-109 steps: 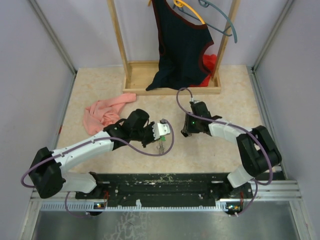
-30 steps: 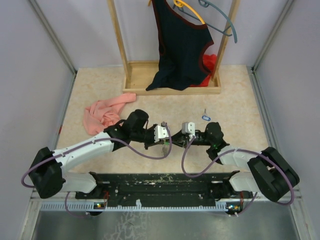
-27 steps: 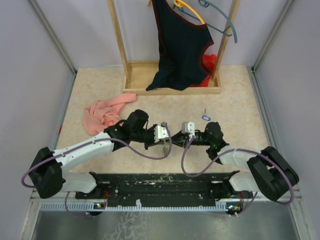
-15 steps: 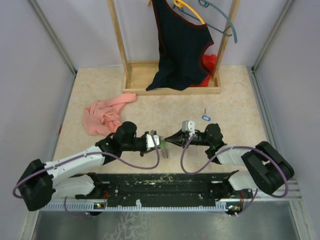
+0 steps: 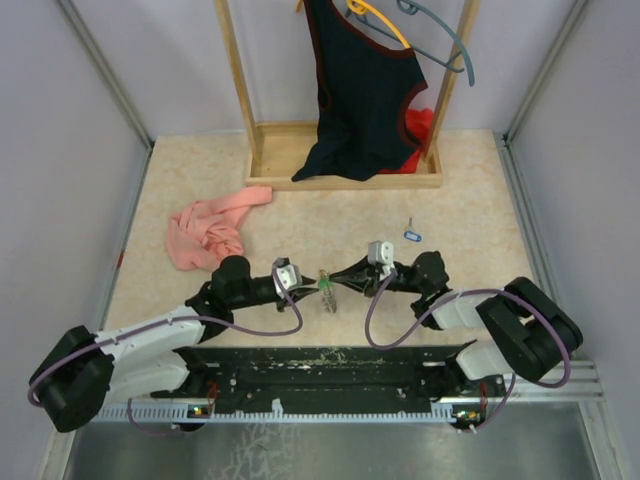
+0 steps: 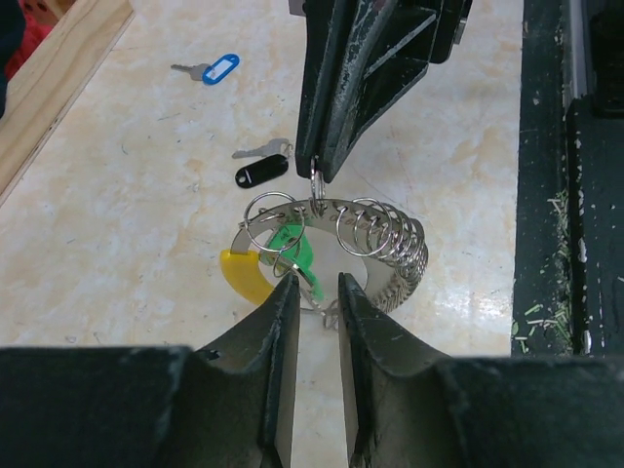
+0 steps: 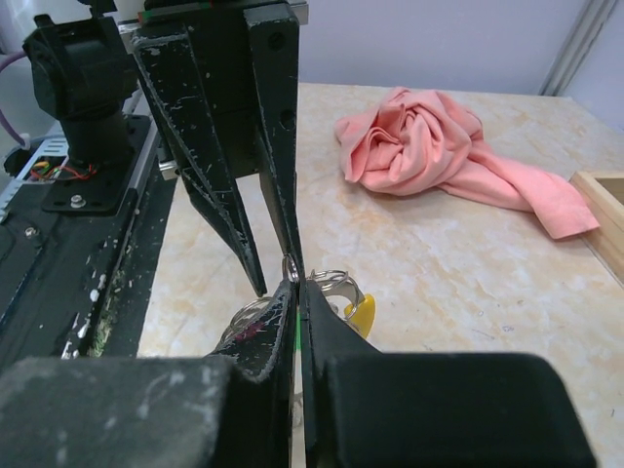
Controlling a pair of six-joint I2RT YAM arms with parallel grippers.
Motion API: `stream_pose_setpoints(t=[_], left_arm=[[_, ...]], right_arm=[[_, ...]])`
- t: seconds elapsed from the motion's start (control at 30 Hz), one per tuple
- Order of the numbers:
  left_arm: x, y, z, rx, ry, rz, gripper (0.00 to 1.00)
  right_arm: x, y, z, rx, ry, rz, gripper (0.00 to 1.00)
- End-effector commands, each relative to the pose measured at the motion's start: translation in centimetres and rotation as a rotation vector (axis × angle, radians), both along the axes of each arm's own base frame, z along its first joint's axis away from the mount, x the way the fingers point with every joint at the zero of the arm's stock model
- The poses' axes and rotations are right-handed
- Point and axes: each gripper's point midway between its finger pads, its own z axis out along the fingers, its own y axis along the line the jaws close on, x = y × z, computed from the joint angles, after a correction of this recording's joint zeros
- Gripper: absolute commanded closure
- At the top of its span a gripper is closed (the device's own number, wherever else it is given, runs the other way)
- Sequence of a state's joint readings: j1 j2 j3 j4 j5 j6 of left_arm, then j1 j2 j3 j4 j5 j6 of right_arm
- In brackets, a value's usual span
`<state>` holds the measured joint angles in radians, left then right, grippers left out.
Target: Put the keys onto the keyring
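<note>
Pinching the keyring (image 6: 390,255) by one small loop, right gripper (image 6: 317,174) clamped tight; left gripper (image 6: 314,292) parted, tips beside the green key (image 6: 289,240).

Top cam hangs above and behind the arm bases, looking down on the whole table (image 5: 470,200), with the wooden rack (image 5: 380,181) at 12 o'clock. Left wrist cam sits low, right behind the left gripper (image 6: 317,286), facing 3 o'clock. Right wrist cam rides behind the right gripper (image 7: 297,288), facing 9 o'clock toward the pink cloth (image 7: 429,141). Both are super close, staring at each other, and all three views share the keyring (image 6: 331,244).
</note>
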<state>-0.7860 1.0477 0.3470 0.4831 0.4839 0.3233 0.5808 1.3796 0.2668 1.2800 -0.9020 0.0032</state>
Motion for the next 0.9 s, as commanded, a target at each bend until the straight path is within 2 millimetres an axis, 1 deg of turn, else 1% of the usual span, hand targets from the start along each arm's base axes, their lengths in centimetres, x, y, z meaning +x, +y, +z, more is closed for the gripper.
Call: stream_pose_setpoints(t=[0.0, 0.37, 0.6, 0.87], left_arm=[[-0.4, -0.9, 1.8, -0.115, -0.003, -0.037, 0.72], [-1.1, -1.6, 1.3, -0.172, 0.048, -0.071, 0.71], [-0.7, -1.8, 1.8, -0.211, 0.047, -0.059, 0.74], [-0.1, -2.1, 1.7, -0.212, 0.057, -0.043, 0.75]], right_arm=[[-0.4, 0.0, 1.4, 0.048, -0.058, 0.003, 1.00], [-0.3, -0.3, 0.6, 0.045, -0.048, -0.024, 1.00], [-0.3, -0.3, 0.3, 0.037, -0.047, -0.030, 1.00], [-0.4, -0.2, 0.1, 0.028, -0.045, -0.027, 1.00]])
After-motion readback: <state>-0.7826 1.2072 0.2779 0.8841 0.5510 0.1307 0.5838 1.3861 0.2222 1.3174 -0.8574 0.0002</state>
